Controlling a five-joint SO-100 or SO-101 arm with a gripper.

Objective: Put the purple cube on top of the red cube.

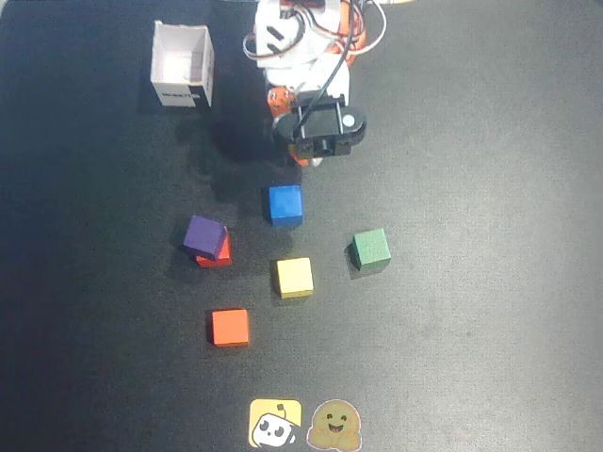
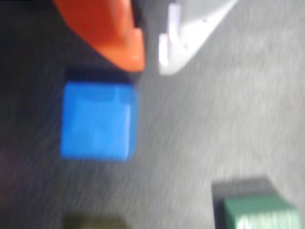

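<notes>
In the overhead view the purple cube (image 1: 203,235) sits on top of the red cube (image 1: 219,254), slightly askew, with a strip of red showing at its lower right. My gripper (image 1: 303,158) hangs near the arm's base, well up and to the right of the stack and just above the blue cube (image 1: 284,204). The blurred wrist view shows the gripper (image 2: 151,66) with its orange finger (image 2: 114,33) and white finger (image 2: 190,33) almost together, and nothing between them. Neither the purple nor the red cube appears in the wrist view.
A blue cube (image 2: 97,119), a green cube (image 1: 370,249), a yellow cube (image 1: 294,277) and an orange-red cube (image 1: 230,327) lie on the black mat. A white open box (image 1: 182,64) stands at the back left. Two stickers (image 1: 303,425) mark the front edge.
</notes>
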